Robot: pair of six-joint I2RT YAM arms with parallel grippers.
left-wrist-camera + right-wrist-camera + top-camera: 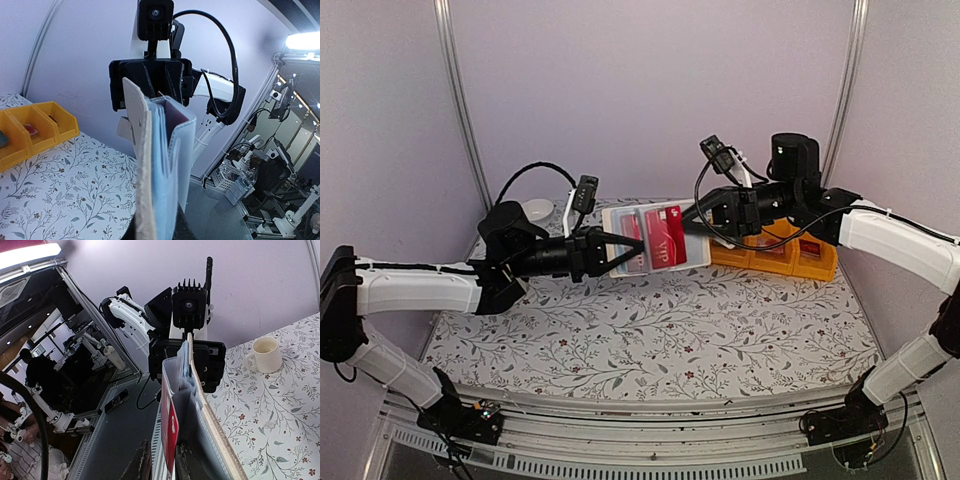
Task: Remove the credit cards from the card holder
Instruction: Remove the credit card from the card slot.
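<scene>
The beige card holder point(655, 240) hangs open in the air between both arms, its clear pockets facing the front. My left gripper point(623, 251) is shut on its left edge. In the left wrist view the holder point(141, 165) stands edge-on, with the light blue card point(162, 170) in its pockets. The red-pink card point(669, 238) sits in the right pocket and sticks partly out of it point(170, 432). My right gripper point(700, 224) has its jaws close together around that card's free end. In the right wrist view the fingers point(142, 460) flank the card.
Yellow bins point(790, 255) stand at the back right, under the right arm, and also show in the left wrist view point(35, 125). A white mug point(537, 210) stands at the back left point(265, 354). A floral cloth point(650, 330) covers the table below.
</scene>
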